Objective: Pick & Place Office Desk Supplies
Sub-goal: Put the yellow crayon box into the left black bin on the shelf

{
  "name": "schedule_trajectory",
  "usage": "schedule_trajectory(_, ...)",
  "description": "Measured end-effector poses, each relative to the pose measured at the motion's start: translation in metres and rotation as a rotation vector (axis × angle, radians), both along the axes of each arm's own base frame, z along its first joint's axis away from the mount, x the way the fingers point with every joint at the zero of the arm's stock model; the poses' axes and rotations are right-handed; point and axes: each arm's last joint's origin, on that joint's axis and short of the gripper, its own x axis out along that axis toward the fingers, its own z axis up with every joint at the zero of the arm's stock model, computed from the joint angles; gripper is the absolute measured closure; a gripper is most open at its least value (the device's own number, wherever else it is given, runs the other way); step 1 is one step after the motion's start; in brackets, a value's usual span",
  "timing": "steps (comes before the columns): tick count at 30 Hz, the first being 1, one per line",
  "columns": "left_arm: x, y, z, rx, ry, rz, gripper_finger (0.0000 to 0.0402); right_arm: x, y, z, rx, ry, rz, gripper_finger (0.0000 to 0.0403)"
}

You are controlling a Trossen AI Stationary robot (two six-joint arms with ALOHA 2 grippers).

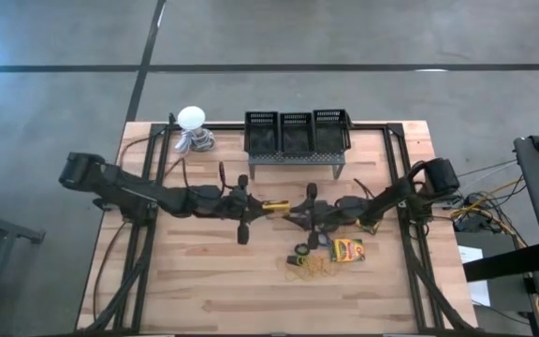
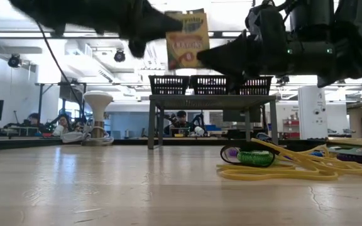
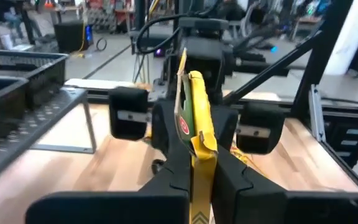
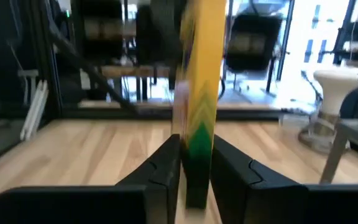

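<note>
Yellow crayon box (image 2: pixel 186 40) midair, pinched by left gripper (image 1: pixel 268 205); right gripper (image 1: pixel 293 214) apparently loosening.

low view backlit by ceiling strips, arms silhouetted; crayon box (image 4: pixel 199 93) motion-blurred in right wrist view, room behind it soft

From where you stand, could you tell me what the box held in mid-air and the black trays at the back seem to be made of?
The crayon box looks like thin printed cardboard: flat, with a glossy yellow-and-green print and a creased flap. The black trays look like moulded matte plastic with open lattice walls. They sit on a grey perforated stand, probably metal.
</note>
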Motion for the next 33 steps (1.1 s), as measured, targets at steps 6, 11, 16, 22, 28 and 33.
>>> schedule_trajectory(6, -0.005, 0.015, 0.073, 0.223, 0.171, 0.196, 0.0377, -0.006, -0.001, 0.011, -0.019, 0.095, -0.007, 0.0292)
schedule_trajectory(11, -0.007, 0.075, 0.129, 0.224, 0.201, 0.359, 0.0377, -0.01, -0.002, 0.02, -0.026, 0.127, 0.0, 0.0284)
schedule_trajectory(16, -0.017, 0.16, 0.14, 0.039, 0.182, 0.405, 0.0377, -0.012, 0.002, 0.022, -0.034, 0.123, 0.014, 0.0289)
schedule_trajectory(22, -0.028, 0.234, 0.108, -0.287, 0.206, 0.342, 0.0369, -0.012, 0.005, 0.02, -0.053, 0.133, 0.024, 0.0296)
schedule_trajectory(28, -0.013, 0.243, 0.081, -0.375, 0.28, 0.283, 0.0367, -0.012, 0.005, 0.02, -0.052, 0.129, 0.024, 0.0303)
schedule_trajectory(33, -0.012, 0.241, 0.077, -0.417, 0.309, 0.298, 0.0366, -0.012, 0.005, 0.019, -0.046, 0.139, 0.025, 0.0305)
